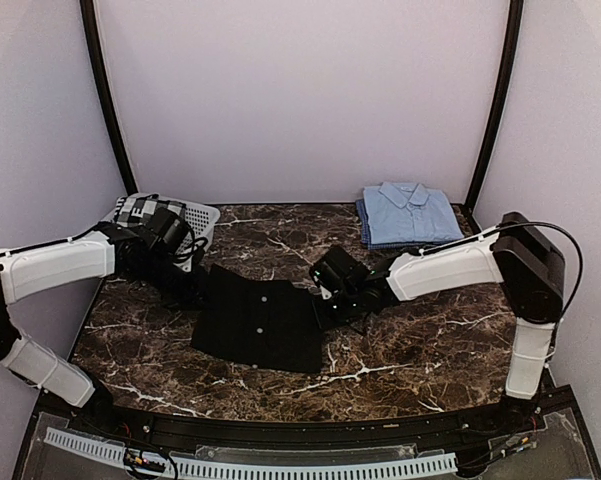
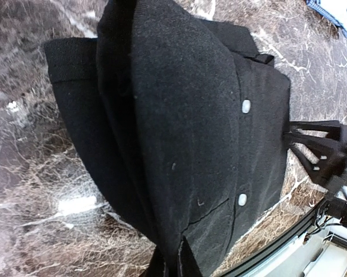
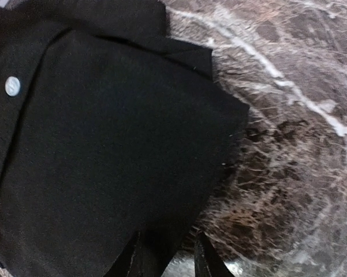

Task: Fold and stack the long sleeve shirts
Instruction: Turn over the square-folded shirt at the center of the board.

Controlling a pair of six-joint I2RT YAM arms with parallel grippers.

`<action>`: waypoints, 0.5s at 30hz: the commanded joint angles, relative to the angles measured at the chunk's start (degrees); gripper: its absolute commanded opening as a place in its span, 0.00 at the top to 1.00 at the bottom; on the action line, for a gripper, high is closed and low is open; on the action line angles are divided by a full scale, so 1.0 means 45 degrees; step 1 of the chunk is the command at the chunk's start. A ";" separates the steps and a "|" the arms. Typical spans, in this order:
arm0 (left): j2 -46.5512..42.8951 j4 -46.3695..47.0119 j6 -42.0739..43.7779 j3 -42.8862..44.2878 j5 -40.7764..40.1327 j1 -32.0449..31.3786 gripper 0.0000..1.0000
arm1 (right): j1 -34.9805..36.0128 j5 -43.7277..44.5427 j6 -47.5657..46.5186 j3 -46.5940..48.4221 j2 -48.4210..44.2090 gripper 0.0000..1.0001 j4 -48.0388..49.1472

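On the table point(image 1: 420, 350), one shirt point(image 1: 260, 318) lies centre between my left gripper point(image 1: 196, 291) and right gripper point(image 1: 326, 304); the second shirt point(image 1: 410, 213) sits at the far right corner, a basket point(image 1: 202, 214) at the far left.

Black shirt point(image 1: 260, 318) reads as soft, matt woven cloth with lint specks showing, and its small buttons point(image 2: 246, 106) gleam like pale glossy plastic. Blue shirt point(image 1: 410, 212): smooth, light cloth. The desk point(image 1: 410, 350) has a polished dark stone look, brown with white veins, catching glare. Basket point(image 1: 205, 215) is white latticed plastic. Left arm point(image 1: 55, 265) and right arm point(image 1: 445, 268) wear smooth white plastic shells, joints matt black.
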 commanded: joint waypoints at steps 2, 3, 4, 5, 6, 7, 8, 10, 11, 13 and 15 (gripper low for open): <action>-0.0602 -0.1871 0.1524 0.1360 0.0078 0.0514 1.00 | 0.0407 -0.0307 0.0311 0.1110 0.1379 0.73 0.0509; -0.0615 -0.2064 0.1594 0.1484 0.0091 0.0560 1.00 | 0.0465 -0.0397 0.0311 0.1296 0.1658 0.74 0.0524; -0.0624 -0.2141 0.1734 0.1748 0.0110 0.0658 1.00 | 0.0522 -0.0464 0.0316 0.1483 0.1920 0.74 0.0509; -0.0626 -0.2302 0.1806 0.1883 0.0137 0.0691 1.00 | 0.0618 -0.0596 0.0334 0.1645 0.2143 0.74 0.0558; -0.0627 -0.2378 0.1948 0.2165 0.0244 0.0754 1.00 | 0.0650 -0.0773 0.0338 0.1882 0.2391 0.74 0.0628; -0.0617 -0.2468 0.2040 0.2307 0.0301 0.0778 1.00 | 0.0694 -0.0941 0.0339 0.2083 0.2600 0.74 0.0741; -0.0566 -0.2490 0.2207 0.2584 0.0476 0.0796 1.00 | 0.0753 -0.1150 0.0339 0.2257 0.2851 0.74 0.0912; -0.0410 -0.2690 0.2471 0.3024 0.0644 0.0801 1.00 | 0.0837 -0.1783 0.0435 0.2659 0.3265 0.74 0.1366; -0.0329 -0.2708 0.2546 0.3300 0.0677 0.0801 1.00 | 0.0866 -0.2093 0.0534 0.2949 0.3498 0.73 0.1576; -0.0160 -0.2734 0.2753 0.3739 0.0744 0.0811 1.00 | 0.0978 -0.2725 0.0773 0.3497 0.4016 0.72 0.2101; 0.0056 -0.2828 0.2898 0.4267 0.0748 0.0820 1.00 | 0.1101 -0.3369 0.1034 0.4189 0.4617 0.72 0.2465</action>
